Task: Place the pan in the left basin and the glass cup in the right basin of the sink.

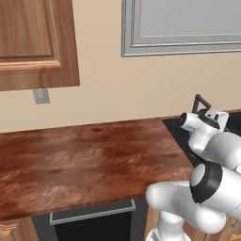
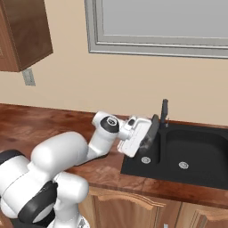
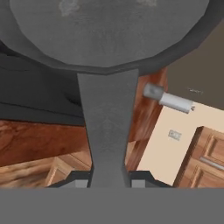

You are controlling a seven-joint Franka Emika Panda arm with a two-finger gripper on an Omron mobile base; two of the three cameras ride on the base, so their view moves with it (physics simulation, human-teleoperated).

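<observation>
A: Where is the pan at this moment?

B: In the end effector, which is clenched on its handle. In the right base view the pan hangs tilted on edge over the left basin of the sink, not yet resting in it.

A: How should the step be done well?

B: I'd level the pan first, then lower it straight down. It looks about as wide as that narrow bowl, so it should be centred between the sink's left rim and the divider. The handle wants to point away from the faucet at the back edge. Let go only once the base sits flat.

A: And the right basin?

B: Black, with a silver drain, and nothing in it. I can't spot the glass cup.

A: The surroundings?

B: A reddish wood countertop, bare to the sink's left edge. Behind it, a beige wall with an outlet, a wooden cabinet and a grey-framed window.
</observation>
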